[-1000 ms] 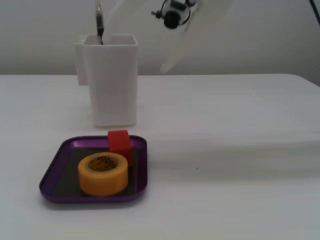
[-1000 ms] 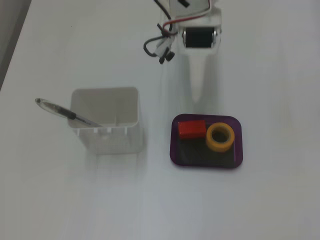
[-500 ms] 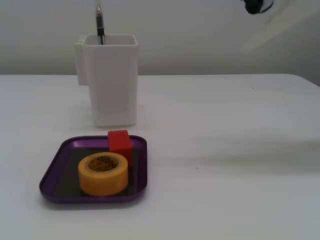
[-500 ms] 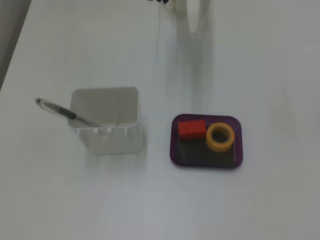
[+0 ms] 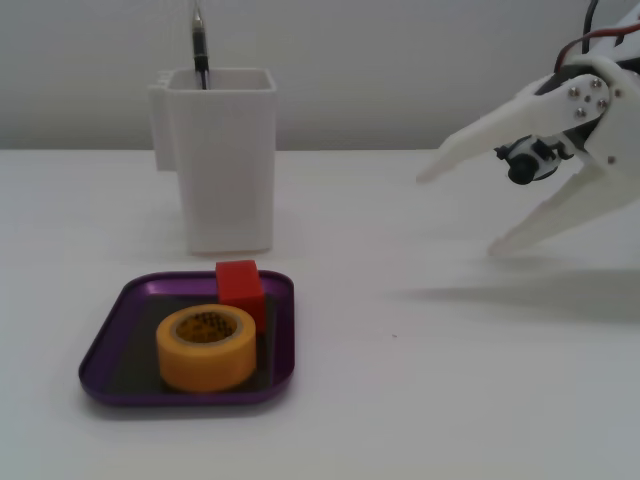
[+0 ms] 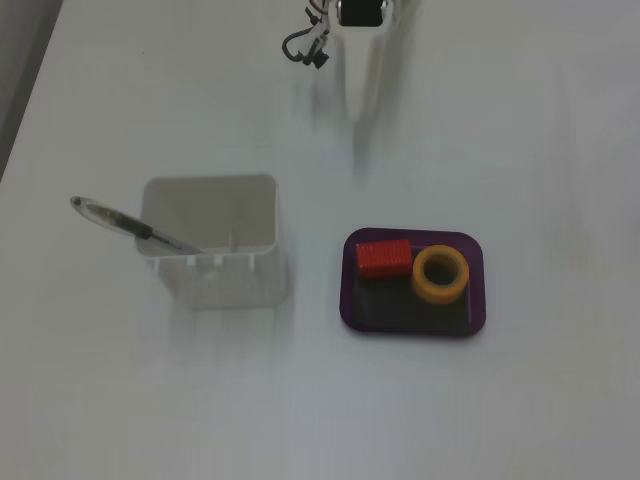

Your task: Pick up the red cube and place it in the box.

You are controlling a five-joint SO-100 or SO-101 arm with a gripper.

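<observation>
The red cube [image 5: 238,285] lies inside the purple box [image 5: 108,345], at its far side, next to a yellow tape roll [image 5: 206,347]. In the other fixed view the cube [image 6: 384,258] is in the left half of the box [image 6: 352,305], beside the tape roll [image 6: 441,274]. My white gripper [image 5: 456,214] is open and empty. It hangs above the table well to the right of the box, fingers pointing left and down. The arm's wrist [image 6: 360,12] shows at the top edge; its pale fingers are faint against the table.
A tall white square container [image 5: 228,160] stands just behind the box and holds a pen [image 5: 200,45]. It shows left of the box in the other fixed view [image 6: 215,270]. The table is plain white.
</observation>
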